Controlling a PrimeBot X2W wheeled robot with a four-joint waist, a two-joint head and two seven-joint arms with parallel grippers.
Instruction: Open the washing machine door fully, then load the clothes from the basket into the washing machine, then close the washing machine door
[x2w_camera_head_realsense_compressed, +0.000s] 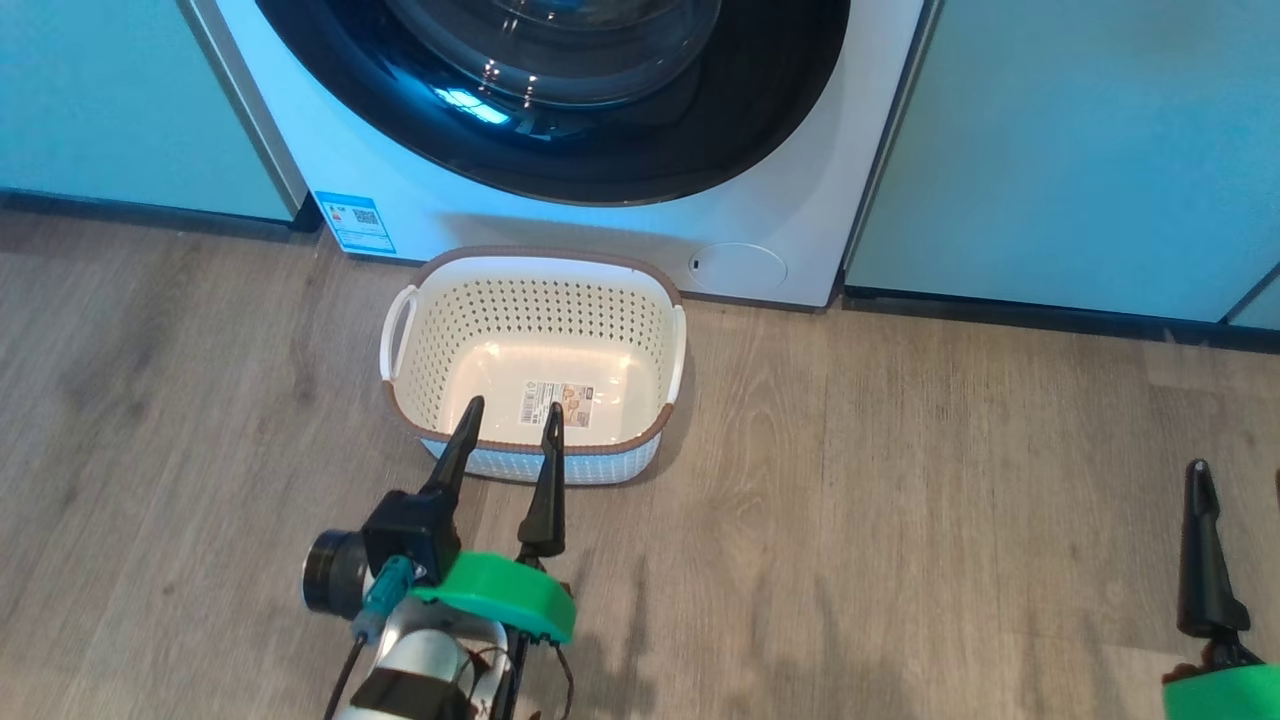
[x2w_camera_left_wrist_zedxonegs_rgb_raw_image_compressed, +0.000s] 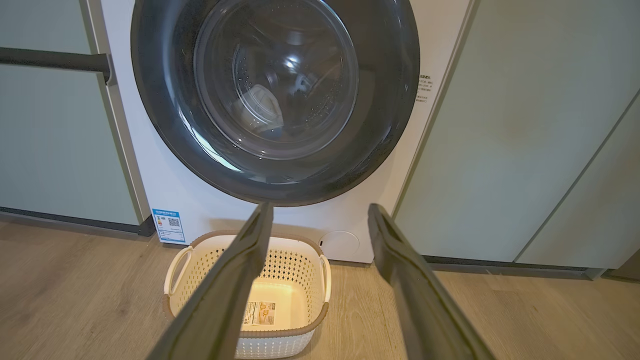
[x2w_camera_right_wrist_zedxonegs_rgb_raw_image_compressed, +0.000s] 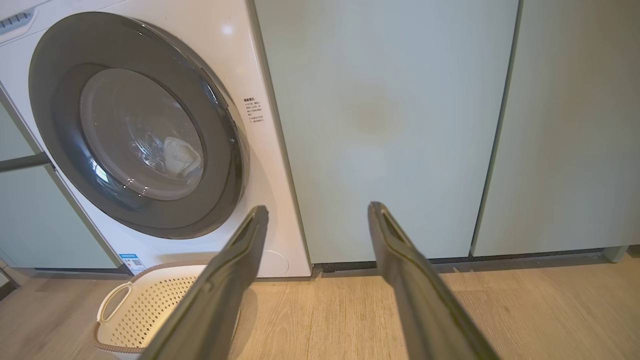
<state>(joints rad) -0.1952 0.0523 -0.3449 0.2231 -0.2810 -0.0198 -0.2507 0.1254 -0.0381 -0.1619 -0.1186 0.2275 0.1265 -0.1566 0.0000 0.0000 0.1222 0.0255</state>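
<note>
As the washing machine door sat shut over the clothes and the basket stood empty before it, the left gripper and right gripper, both wide and empty, likely needed only to verify a flush latch.

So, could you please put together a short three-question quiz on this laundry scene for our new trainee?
1. True or false: the washing machine door is shut.
2. Where do the clothes lie? A) in the basket; B) inside the washing machine, behind the door's glass; C) on the floor.
3. Fill in: the left gripper and the right gripper both stand ____, holding nothing.

Key: 1 true; 2 B; 3 open.
</note>
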